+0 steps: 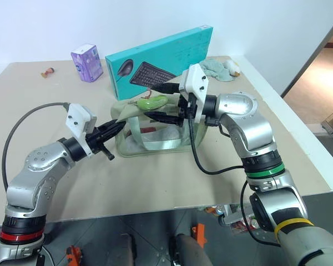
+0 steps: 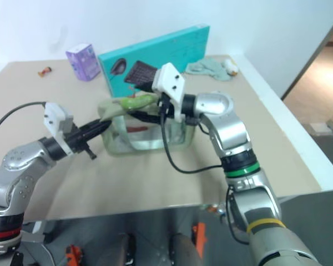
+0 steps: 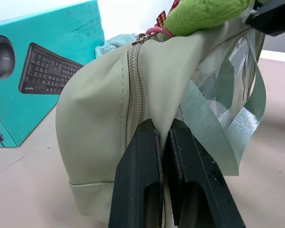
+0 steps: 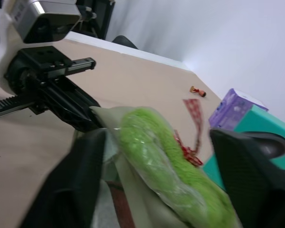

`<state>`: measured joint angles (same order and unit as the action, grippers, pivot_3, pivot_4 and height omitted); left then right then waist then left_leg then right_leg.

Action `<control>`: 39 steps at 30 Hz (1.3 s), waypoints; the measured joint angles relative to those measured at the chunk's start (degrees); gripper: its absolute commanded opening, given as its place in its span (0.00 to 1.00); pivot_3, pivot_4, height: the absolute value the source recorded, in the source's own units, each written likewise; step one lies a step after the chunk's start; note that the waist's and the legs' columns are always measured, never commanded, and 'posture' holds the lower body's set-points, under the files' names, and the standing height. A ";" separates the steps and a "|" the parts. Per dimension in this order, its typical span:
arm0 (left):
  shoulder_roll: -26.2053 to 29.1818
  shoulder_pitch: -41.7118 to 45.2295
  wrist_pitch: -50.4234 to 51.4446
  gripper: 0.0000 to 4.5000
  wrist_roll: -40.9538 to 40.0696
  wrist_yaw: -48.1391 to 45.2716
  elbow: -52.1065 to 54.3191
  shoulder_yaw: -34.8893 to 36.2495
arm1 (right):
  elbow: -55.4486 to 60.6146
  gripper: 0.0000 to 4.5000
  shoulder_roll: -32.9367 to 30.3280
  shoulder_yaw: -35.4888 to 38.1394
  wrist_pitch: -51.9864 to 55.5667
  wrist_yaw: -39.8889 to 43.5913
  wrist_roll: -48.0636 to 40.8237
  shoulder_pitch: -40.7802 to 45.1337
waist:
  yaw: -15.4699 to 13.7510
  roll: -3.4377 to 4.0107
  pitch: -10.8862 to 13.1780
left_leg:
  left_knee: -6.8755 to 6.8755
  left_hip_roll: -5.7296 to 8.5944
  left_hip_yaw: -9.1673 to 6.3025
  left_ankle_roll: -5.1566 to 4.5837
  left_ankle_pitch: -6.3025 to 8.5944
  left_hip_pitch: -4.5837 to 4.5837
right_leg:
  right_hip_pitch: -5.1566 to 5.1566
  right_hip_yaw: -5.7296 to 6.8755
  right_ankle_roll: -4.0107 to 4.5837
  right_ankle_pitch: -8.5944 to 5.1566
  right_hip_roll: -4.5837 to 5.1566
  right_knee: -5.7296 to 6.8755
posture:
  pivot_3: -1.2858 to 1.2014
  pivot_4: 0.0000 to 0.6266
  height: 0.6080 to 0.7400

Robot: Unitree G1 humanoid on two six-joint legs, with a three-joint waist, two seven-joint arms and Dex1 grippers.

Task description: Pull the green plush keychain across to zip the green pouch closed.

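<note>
Across the head views, a beige table point(image 1: 155, 183) stood against a pale wall, with a doorway and tan floor off to the right. On it lay a teal keyboard box point(image 1: 161, 61), a purple tissue pack point(image 1: 87, 62), a mint cloth point(image 1: 215, 68) and a tiny red-and-tan object point(image 1: 48, 72). The green pouch point(image 1: 150, 133) sat mid-table, between the arms. The left gripper point(image 1: 117, 128) pinched the pouch's left end, its fingers pressed together on the fabric. The right gripper point(image 1: 164, 101) reached in from the right with the green plush keychain point(image 1: 152, 102) lying between its parted fingers.

From the left wrist, two black fingers point(image 3: 137, 180) clamped the pouch's end fabric beside the zipper point(image 3: 134, 95), the keychain just above.

From the right wrist, the keychain point(image 4: 166, 156) lay between fingers point(image 4: 80, 180) standing apart; whether they touched it I cannot tell.
</note>
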<state>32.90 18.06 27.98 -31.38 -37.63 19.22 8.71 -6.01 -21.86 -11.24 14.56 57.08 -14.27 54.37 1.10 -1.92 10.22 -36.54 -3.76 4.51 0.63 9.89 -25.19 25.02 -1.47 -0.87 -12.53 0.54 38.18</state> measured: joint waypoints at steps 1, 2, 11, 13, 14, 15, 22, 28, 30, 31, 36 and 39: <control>-0.04 0.00 0.00 0.00 0.01 0.04 0.00 0.00 | 0.00 0.47 0.04 0.00 -0.06 0.08 0.00 0.00 | 0.00 0.00 0.00 | -0.01 0.00 0.00 0.00 0.00 0.00 | 0.00 0.00 0.00 0.00 0.00 0.00 | 0.52 0.24 1.00; -0.06 0.00 0.00 0.00 0.01 0.06 0.00 0.00 | 0.00 0.39 0.10 0.00 -0.06 0.09 -0.01 0.00 | 0.00 0.00 0.00 | -0.01 0.00 0.01 0.00 0.00 0.00 | 0.00 0.00 0.00 0.00 0.00 0.00 | 0.52 0.24 1.00; -0.09 0.00 -0.01 0.00 0.15 0.07 0.00 -0.02 | 0.00 0.01 0.53 0.07 1.02 0.17 -0.16 0.00 | 0.00 0.00 0.00 | -0.01 -0.01 0.00 0.00 0.00 0.00 | 0.00 0.00 0.00 0.00 0.00 0.00 | 0.52 0.24 1.00; -0.10 0.00 -0.01 0.00 0.17 0.10 -0.01 -0.02 | 0.00 0.01 0.53 0.10 1.04 0.08 -0.18 0.00 | 0.00 0.00 0.00 | -0.01 -0.01 0.00 0.00 0.00 0.00 | 0.00 0.00 0.00 0.00 0.00 0.00 | 0.52 0.24 1.00; -0.12 0.00 0.00 0.00 0.16 0.14 -0.01 -0.02 | 0.00 0.01 0.53 0.15 1.04 0.06 -0.21 0.00 | 0.00 0.00 0.00 | -0.01 -0.01 0.00 0.00 0.00 0.00 | 0.00 0.01 0.00 0.00 0.00 0.00 | 0.52 0.24 1.00; -0.17 0.01 0.02 0.00 0.15 0.25 -0.01 -0.02 | 0.00 0.01 0.53 0.27 1.01 0.04 -0.26 0.00 | 0.00 0.00 0.00 | -0.01 -0.01 0.00 0.00 0.00 0.00 | 0.00 0.01 0.00 0.00 0.00 0.00 | 0.52 0.24 1.00; -0.24 0.49 1.23 0.00 -0.19 0.96 -0.02 0.02 | -0.72 0.01 -1.22 5.37 -1.52 -0.79 -1.77 3.84 | 0.00 0.00 0.00 | -0.01 0.00 0.00 0.00 0.00 0.01 | 0.00 0.01 0.00 0.00 0.00 0.00 | 0.52 0.24 1.00; -0.71 1.77 2.22 0.00 -0.66 0.89 -0.07 -0.46 | -2.26 0.01 -2.85 6.55 -3.55 -0.50 -1.89 6.45 | 0.01 0.00 0.00 | 0.02 -0.01 0.01 0.00 0.00 0.00 | 0.02 0.00 0.02 -0.01 -0.01 0.00 | 0.52 0.24 1.00; -0.80 2.09 2.35 0.00 -0.69 0.88 -0.12 -0.61 | -2.64 0.01 -3.60 6.57 -4.10 -0.03 -1.87 6.80 | 0.02 0.00 0.00 | 0.03 -0.01 0.02 0.00 0.00 0.00 | 0.03 -0.01 0.02 -0.01 0.00 -0.01 | 0.52 0.24 1.00; -0.83 2.23 2.36 0.00 -0.70 0.88 -0.12 -0.74 | -2.87 0.01 -3.95 6.59 -4.52 0.07 -1.87 7.00 | 0.02 0.00 0.00 | 0.04 -0.01 0.02 0.00 0.00 0.00 | 0.03 -0.01 0.02 -0.01 0.00 -0.01 | 0.52 0.24 1.00; -0.89 2.60 2.42 0.00 -0.79 0.91 -0.11 -1.37 | -3.82 0.01 -5.35 6.62 -5.66 0.24 -1.75 7.24 | 0.02 0.00 0.00 | 0.07 -0.01 0.01 0.00 0.00 0.00 | 0.04 -0.01 0.04 -0.03 -0.01 -0.01 | 0.52 0.24 1.00; -0.89 2.62 2.58 0.00 -0.78 1.06 -0.13 -1.41 | -4.37 0.01 -6.73 6.66 -6.34 0.49 -1.66 7.24 | 0.02 0.00 0.00 | 0.07 0.00 0.02 0.00 0.00 0.00 | 0.04 -0.02 0.04 -0.03 0.00 -0.01 | 0.52 0.24 1.00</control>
<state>32.01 20.68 30.55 -32.17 -36.56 19.09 7.29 -10.39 -28.59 -4.58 8.22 57.57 -15.93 61.61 1.11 -1.92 10.23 -36.46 -3.76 4.53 0.63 9.90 -25.19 25.06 -1.49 -0.83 -12.56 0.54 38.17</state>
